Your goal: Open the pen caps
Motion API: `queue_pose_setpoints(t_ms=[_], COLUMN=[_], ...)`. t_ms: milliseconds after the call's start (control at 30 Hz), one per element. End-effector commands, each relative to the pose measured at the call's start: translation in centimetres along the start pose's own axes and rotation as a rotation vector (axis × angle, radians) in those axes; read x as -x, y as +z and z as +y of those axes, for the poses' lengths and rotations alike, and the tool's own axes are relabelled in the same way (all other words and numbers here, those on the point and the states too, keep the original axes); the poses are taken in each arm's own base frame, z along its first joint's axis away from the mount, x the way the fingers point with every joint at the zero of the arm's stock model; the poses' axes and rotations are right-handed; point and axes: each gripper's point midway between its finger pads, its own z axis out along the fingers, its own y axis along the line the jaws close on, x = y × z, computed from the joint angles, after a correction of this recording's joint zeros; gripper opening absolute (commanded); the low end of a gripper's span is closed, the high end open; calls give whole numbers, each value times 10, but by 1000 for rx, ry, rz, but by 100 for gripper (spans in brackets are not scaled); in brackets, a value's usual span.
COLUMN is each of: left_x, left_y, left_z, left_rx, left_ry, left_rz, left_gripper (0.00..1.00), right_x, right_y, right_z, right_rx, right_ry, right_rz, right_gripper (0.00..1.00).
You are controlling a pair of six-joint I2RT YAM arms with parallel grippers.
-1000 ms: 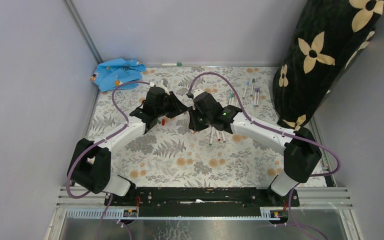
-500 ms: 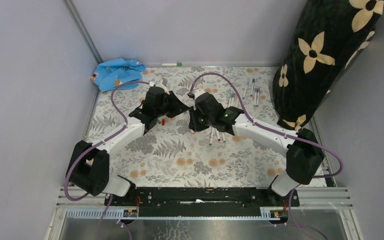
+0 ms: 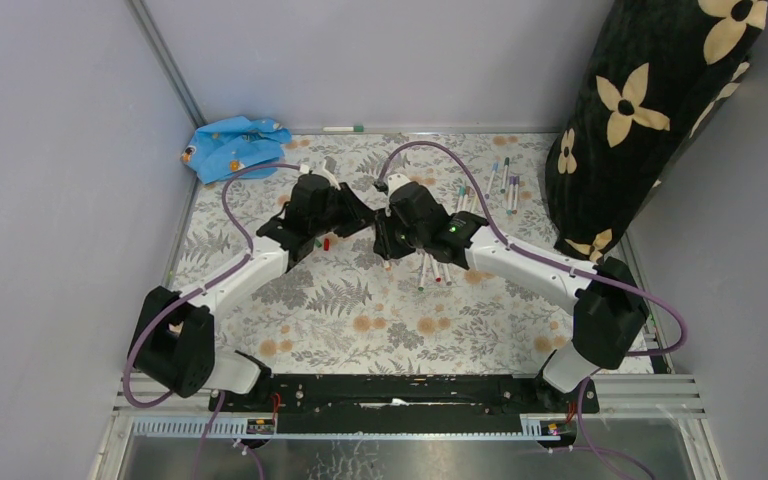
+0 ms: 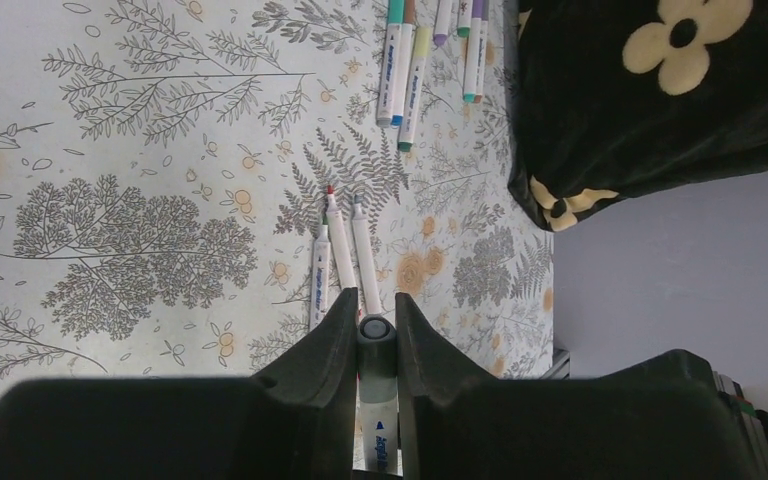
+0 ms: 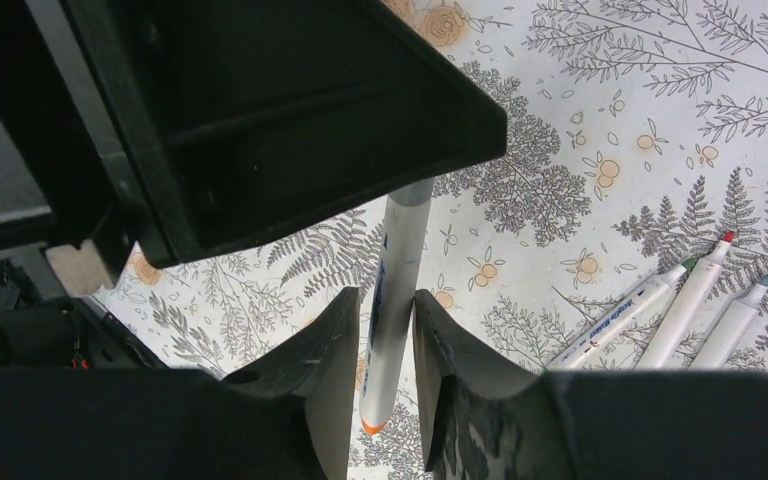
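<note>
A white-barrelled pen (image 5: 395, 260) hangs between the two grippers above the table's middle. My left gripper (image 4: 376, 320) is shut on its upper end, a dark grey pen cap (image 4: 376, 350). The pen's lower part, ending in an orange tip (image 5: 370, 425), passes between the fingers of my right gripper (image 5: 382, 310). Those jaws stand slightly apart, with a gap beside the barrel. In the top view the left gripper (image 3: 360, 216) and right gripper (image 3: 384, 232) meet nose to nose. Three uncapped pens (image 4: 340, 260) lie below. A loose red cap (image 3: 326, 243) lies by the left gripper.
Several capped pens (image 3: 505, 180) lie at the back right beside a black flowered cushion (image 3: 650, 110). A blue cloth (image 3: 235, 145) is bunched in the back left corner. One more pen (image 3: 343, 129) lies along the back wall. Purple cables arc over both arms.
The right jaws have widened around the pen's barrel. Both grippers have risen slightly. The left gripper has stayed shut on the capped end.
</note>
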Motion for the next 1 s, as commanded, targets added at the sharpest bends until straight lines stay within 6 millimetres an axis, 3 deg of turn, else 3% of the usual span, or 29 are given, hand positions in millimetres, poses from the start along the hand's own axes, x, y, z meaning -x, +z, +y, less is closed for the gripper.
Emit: queue_pose_setpoints(t_ms=[0,67,200,467,667,967], left_x=[9,10,11,28,62,98], left_y=[-12,-14,-18,-9,-1,10], left_z=[-28,-31,-29,-12,17,21], left_rx=[-68,-78,-60,25,57,43], left_ry=[0,-1,-13,-27,-105,-148], left_rz=[-26,-29,-39,-114,-191,-225], left_gripper=[0,0,0,0,0,0], right_x=[36,35,30,6,-16,-42], right_y=[-5,-2,3,8,8,12], right_z=[18,17,15,6,4,4], right_rx=[42,40,34,21,43,81], right_ry=[-16,-15,-18,-18,-11,-6], right_rz=[-104,-100,-86,-41,4,55], right_gripper=[32,26,0,0,0,0])
